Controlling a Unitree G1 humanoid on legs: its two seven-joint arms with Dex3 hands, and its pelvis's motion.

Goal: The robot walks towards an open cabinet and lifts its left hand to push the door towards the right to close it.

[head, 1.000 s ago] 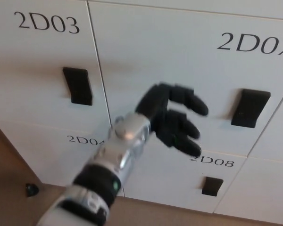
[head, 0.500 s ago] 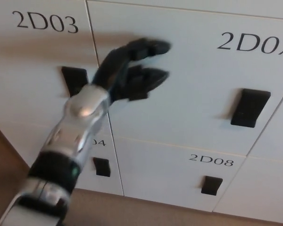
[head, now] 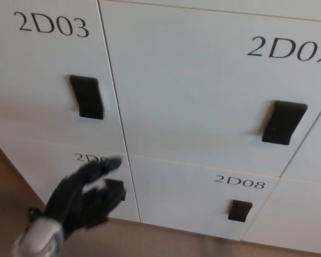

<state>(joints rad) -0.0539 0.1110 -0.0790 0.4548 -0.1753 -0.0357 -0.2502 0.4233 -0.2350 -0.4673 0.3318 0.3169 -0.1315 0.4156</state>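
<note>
Left hand: left hand point(head: 83, 199) low at bottom-left, fingers point(head: 104, 165) loosely spread, nothing in grasp, fingertips over the lower-left door's label and handle; contact with the panel can't be judged.
Right hand: not visible.
Task door: door 2D07 point(head: 203, 85) fills the centre-right, looks flush with its neighbours, seam lines even, no gap showing; reads as already closed.
Direction from hand: door lies up and to the right of the hand, past the vertical seam point(head: 115, 96) between 2D03 door point(head: 37, 69) and 2D07.
Door axis: broad flat panel, black handle point(head: 283, 122) at its right side, hinge side not discernible.
Nearer arm: left, the only one in frame.
Other doors: 2D08 door point(head: 203, 198) below, small handle point(head: 240, 210).
Judgement: push likely done; any further push would mean raising the hand up-right onto the panel.
</note>
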